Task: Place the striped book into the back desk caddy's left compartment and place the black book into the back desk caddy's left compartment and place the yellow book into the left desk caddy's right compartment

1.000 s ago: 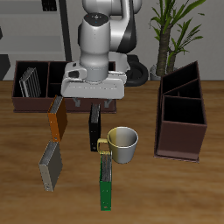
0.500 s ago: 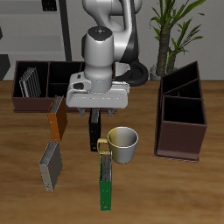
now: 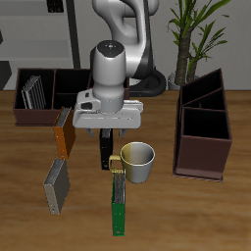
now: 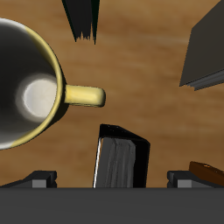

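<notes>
The black book stands on edge on the table beside the mug; it also shows in the wrist view. My gripper is open just above it, and in the wrist view the gripper has one finger on each side of the book without touching it. The striped book stands inside the back desk caddy. The yellow book lies on the table in front of that caddy; its edge shows in the wrist view. The left desk caddy stands apart.
A white mug with a yellow rim stands right beside the black book, also in the wrist view. A grey book and a green book lie nearer the front edge. A plant stands at the back.
The gripper has come down and slightly toward the front, closing the gap to the black book's top. The books and the mug have not moved.
</notes>
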